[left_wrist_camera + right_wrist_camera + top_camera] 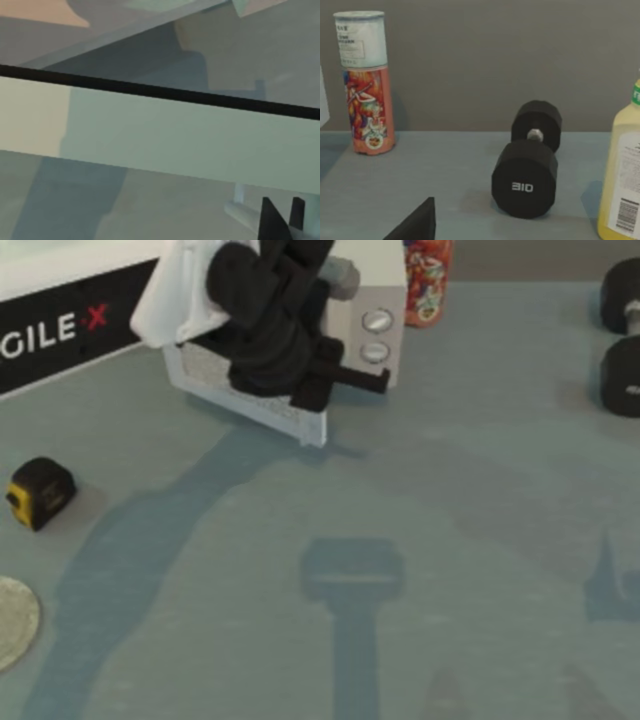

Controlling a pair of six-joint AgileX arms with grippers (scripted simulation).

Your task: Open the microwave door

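Observation:
The white microwave stands at the back centre of the table, with two round silver knobs on its front. The microwave door with its grey mesh window stands swung partly outward, hinged on the left side, its free edge toward the table's middle. My left arm reaches over the door, and my left gripper sits at its free edge. In the left wrist view, my left gripper is shut on the pale bar handle. My right gripper is parked off to the right, outside the top view.
A black and yellow tape measure lies at the left, with a pale disc at the left edge. Right of the microwave stands a red can, and black dumbbells lie at the far right. A yellow bottle stands by them.

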